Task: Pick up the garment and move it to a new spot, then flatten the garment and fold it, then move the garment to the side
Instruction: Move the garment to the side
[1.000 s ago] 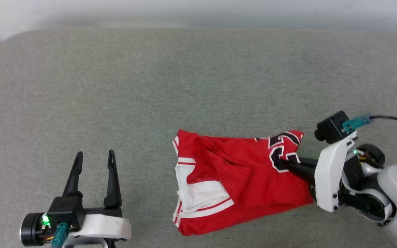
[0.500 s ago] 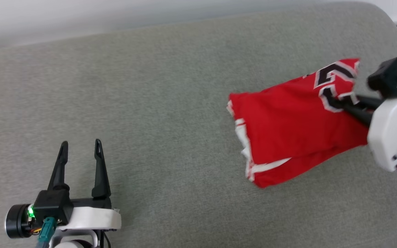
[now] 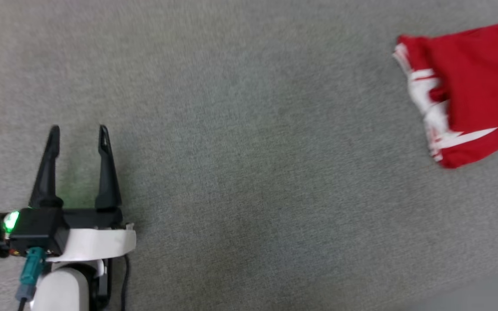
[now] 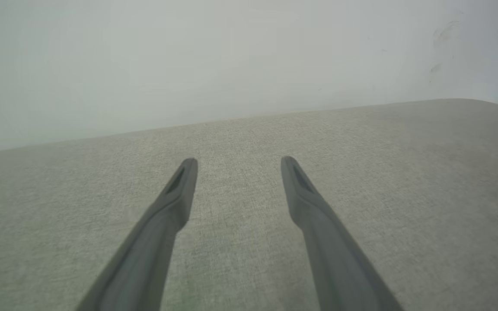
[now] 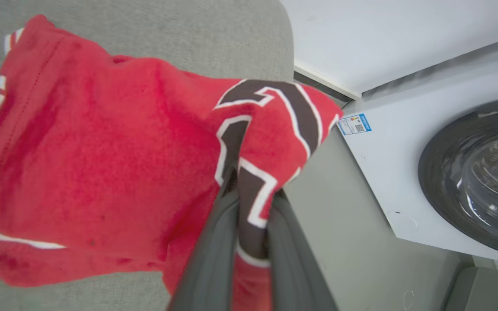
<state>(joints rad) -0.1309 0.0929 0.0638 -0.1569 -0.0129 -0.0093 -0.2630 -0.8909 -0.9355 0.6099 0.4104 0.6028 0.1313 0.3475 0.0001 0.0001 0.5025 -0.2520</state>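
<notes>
The garment (image 3: 474, 86) is a red shirt with white trim, bunched at the far right of the head view and cut off by that view's edge. In the right wrist view the garment (image 5: 102, 172) hangs from my right gripper (image 5: 251, 190), whose two dark fingers are shut on a fold by the black-and-white lettering. My left gripper (image 3: 78, 131) stands open at the lower left, well away from the shirt, with nothing between its fingers. The same left gripper (image 4: 238, 166) hovers over bare grey fabric in the left wrist view.
A grey upholstered surface (image 3: 240, 172) spreads under everything. Its right end (image 5: 275, 39) shows in the right wrist view. Beyond that end stands a white washing machine (image 5: 426, 172) with a dark round door. A pale wall (image 4: 231, 56) rises behind the surface.
The right gripper has carried the garment rightward and up the head view, off toward the surface's right end. The head camera has also shifted. The left gripper stays open.
</notes>
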